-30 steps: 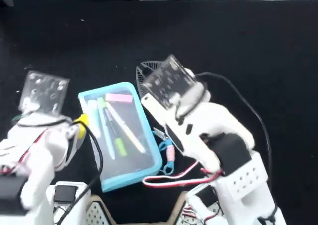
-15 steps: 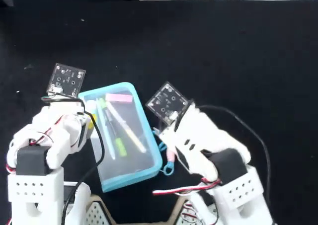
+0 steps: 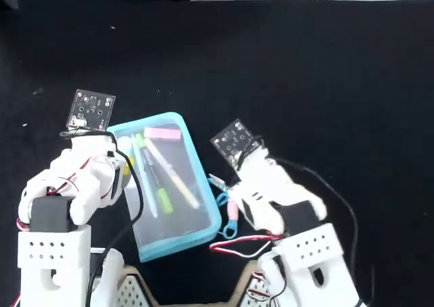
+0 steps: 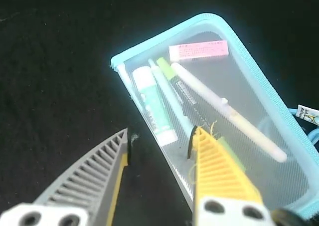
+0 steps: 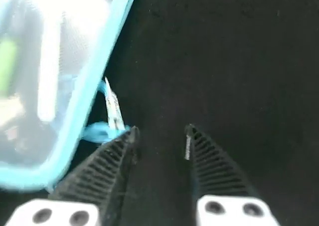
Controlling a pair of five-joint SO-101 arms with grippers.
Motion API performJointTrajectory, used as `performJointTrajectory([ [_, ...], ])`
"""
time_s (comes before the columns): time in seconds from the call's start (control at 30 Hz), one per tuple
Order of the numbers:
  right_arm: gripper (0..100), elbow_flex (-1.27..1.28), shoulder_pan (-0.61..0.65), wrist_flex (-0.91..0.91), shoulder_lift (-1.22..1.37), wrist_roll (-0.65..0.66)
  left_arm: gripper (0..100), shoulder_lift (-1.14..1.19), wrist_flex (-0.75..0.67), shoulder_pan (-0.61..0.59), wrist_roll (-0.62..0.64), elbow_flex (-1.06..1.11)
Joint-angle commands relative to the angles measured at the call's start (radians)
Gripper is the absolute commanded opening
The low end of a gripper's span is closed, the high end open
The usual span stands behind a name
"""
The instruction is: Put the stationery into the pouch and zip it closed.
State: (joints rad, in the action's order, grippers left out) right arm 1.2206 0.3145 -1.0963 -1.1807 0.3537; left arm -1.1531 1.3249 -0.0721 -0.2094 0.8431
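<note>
Just one pouch [image 3: 178, 244], one eraser [image 3: 163, 133]

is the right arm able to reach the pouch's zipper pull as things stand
Probably yes: the right hand is open, and the zipper pull lies just off one fingertip at the pouch edge, with nothing between them.

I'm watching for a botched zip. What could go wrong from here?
The right gripper is open with the zipper cord just outside one finger, so closing may catch nothing. The left gripper is open astride the edge of the pouch, gripping nothing; a tug on the zipper cord could drag the pouch across the black cloth.
</note>
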Motion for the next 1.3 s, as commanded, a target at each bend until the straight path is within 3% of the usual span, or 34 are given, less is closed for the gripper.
performJointTrajectory([
  [0.0, 14.5, -0.251, -0.018, -0.272, 0.077, 0.18, 21, -0.014, -0.009, -0.007, 0.008, -0.005],
  [0.1, 14.5, -0.334, -0.017, -0.362, 0.24, 0.322, 21, -0.014, -0.015, -0.007, 0.008, -0.007],
  [0.23, 14.3, -0.337, -0.015, -0.305, 0.414, 0.428, 21, -0.012, -0.008, -0.013, 0.006, -0.005],
  [0.5, 14.1, -0.341, -0.006, -0.155, 0.598, 0.163, 21, -0.014, -0.015, -0.015, -0.002, 0.035],
  [0.8, 14.1, -0.337, 0.15, -0.127, 0.664, -0.029, 21, -0.006, -0.029, -0.145, -0.002, 0.038],
  [1.27, 13.6, -0.11, 0.175, 0.087, 0.664, -0.046, 21, -0.005, -0.023, -0.14, -0.002, 0.038],
])
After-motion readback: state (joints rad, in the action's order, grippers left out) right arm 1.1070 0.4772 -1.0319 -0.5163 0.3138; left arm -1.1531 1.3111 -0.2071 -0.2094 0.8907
